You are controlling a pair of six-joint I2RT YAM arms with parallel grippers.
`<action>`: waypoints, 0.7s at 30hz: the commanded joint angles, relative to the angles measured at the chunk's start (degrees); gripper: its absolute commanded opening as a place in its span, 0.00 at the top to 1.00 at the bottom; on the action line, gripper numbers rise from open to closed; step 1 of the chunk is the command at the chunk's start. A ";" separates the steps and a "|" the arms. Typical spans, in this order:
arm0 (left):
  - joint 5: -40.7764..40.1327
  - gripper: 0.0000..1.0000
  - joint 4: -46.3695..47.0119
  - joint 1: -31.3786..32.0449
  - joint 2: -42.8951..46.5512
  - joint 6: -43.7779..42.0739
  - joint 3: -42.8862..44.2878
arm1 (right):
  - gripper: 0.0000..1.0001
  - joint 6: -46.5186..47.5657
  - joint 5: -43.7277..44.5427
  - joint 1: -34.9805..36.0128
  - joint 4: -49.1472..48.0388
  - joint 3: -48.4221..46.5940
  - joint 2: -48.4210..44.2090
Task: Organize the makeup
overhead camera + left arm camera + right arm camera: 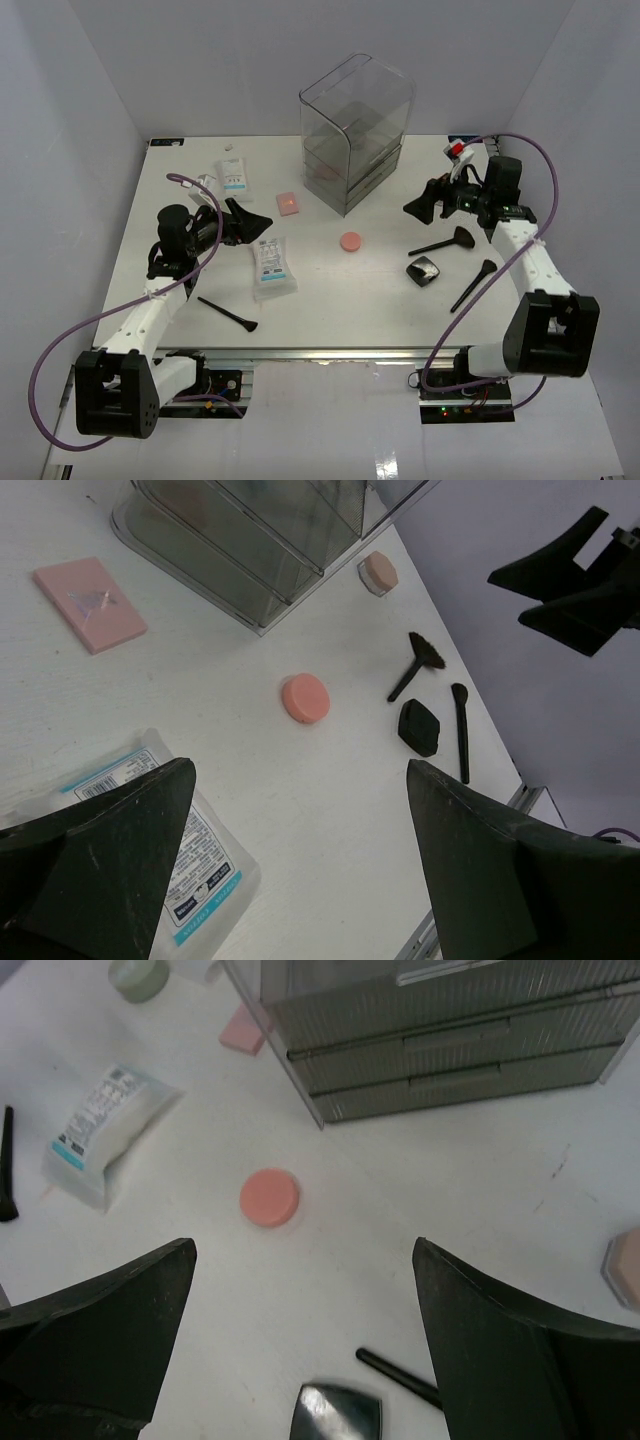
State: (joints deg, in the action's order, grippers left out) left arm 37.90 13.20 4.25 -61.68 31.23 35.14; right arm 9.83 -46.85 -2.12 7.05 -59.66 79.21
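Observation:
The makeup lies scattered on the white table. A round pink compact [350, 242] [304, 698] [269, 1197] sits mid-table, and a pink square pad [289, 203] lies left of the box. At right are a black faceted compact [424, 270] and two black brushes [443, 241] [473, 285]. A third brush [228, 313] lies front left. White sachets [272, 268] [233, 175] lie on the left side. A beige compact [378, 572] sits right of the box. My left gripper [255, 222] [300, 770] hangs open beside the near sachet. My right gripper [415, 207] [302, 1248] is open above the faceted compact, holding nothing.
A large clear plastic box with dark drawers [355, 130] stands at the back centre. A pale green round pot [138, 975] sits far left near the back sachet. White walls close in the table on three sides.

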 commanded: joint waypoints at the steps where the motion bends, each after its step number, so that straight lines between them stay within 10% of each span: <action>1: -0.29 0.02 -0.46 0.23 -0.01 -1.09 2.22 | 0.12 -18.71 -5.95 0.72 -12.56 -9.76 12.01; 21: -0.11 0.02 -0.37 0.32 0.41 -1.43 2.32 | 0.42 -57.10 -4.47 6.33 -46.90 -27.70 42.73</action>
State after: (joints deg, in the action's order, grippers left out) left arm 37.32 12.38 4.28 -61.84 30.63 35.42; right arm -40.60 -50.81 4.63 -29.94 -84.15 119.80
